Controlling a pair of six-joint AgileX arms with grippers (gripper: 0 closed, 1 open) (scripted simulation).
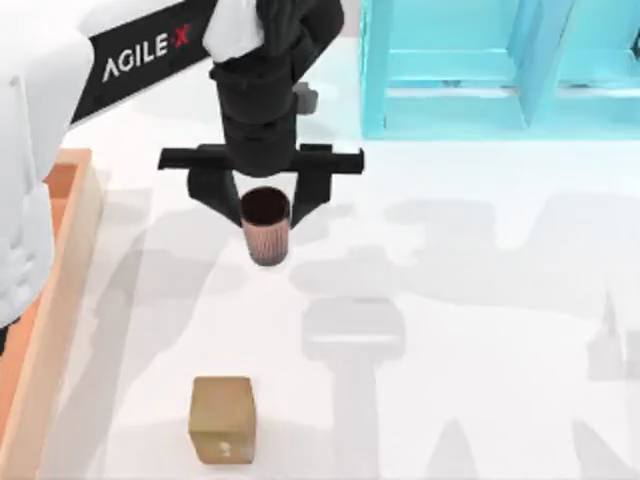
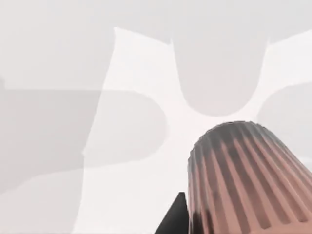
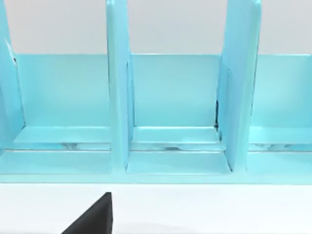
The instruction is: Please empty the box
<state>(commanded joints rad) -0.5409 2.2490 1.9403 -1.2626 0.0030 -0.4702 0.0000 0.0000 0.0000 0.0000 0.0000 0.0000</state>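
1. Left tool [image 1: 262, 205] is out over the white desk [image 1: 480, 330], toward the far side and a bit left of centre, its black fingers [image 1: 214, 195] clamped on a ribbed brownish cup [image 1: 266, 226]. One finger sits on each side of the cup's rim, and the dark inside of the cup faces up.
2. From the left wrist view you get the cup's ribbed wall [image 2: 243, 180] up close, with the pale desk beyond it and a black finger tip [image 2: 173, 219] just beside the cup.
3. The box [image 1: 62, 290] sits along the left edge of the desk, pale wood rim with orange-brown inside. It's well apart from the cup.
4. A small tan block [image 1: 222, 418] stands on the desk near the front, to the right of the box and clear of it.
5. A turquoise shelf unit [image 1: 450, 70] is at the far right of the desk. The right wrist view looks straight into its compartments [image 3: 175, 97], with a bit of black finger [image 3: 95, 217] at the edge. Can't tell whether the right tool is open or closed.
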